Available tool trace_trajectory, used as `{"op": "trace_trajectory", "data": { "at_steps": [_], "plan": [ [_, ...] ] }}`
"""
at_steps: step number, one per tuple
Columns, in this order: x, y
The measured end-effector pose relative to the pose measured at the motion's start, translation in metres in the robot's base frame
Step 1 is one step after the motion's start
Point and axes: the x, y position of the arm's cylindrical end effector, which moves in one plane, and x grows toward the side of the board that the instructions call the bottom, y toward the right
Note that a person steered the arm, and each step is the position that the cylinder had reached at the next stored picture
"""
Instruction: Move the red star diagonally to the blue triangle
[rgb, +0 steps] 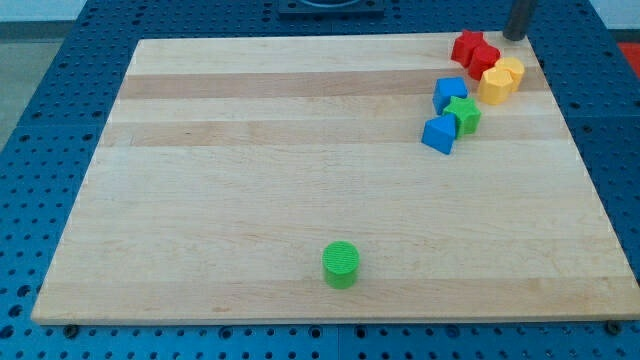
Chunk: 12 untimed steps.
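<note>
Your table (300, 200) carried a tight cluster at the view's top right. The red star (473, 50) sat at its top, up and right of the blue triangle (439, 134). The blue cube (450, 94) and green star (463, 115) blocked the diagonal; the yellow block (500, 81) sat right. A green cylinder (341, 264) lay far below. My tip (515, 37) parked just right of the star, likely to shove it left. No fingers.

No legible text, label or number anywhere.
</note>
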Motion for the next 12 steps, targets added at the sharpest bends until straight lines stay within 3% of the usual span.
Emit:
{"op": "trace_trajectory", "data": {
  "at_steps": [6, 8, 9, 10, 12],
  "plan": [
    [0.005, -0.089],
    [-0.003, -0.093],
    [0.001, -0.064],
    [0.035, -0.043],
    [0.036, -0.043]
  ]
}}
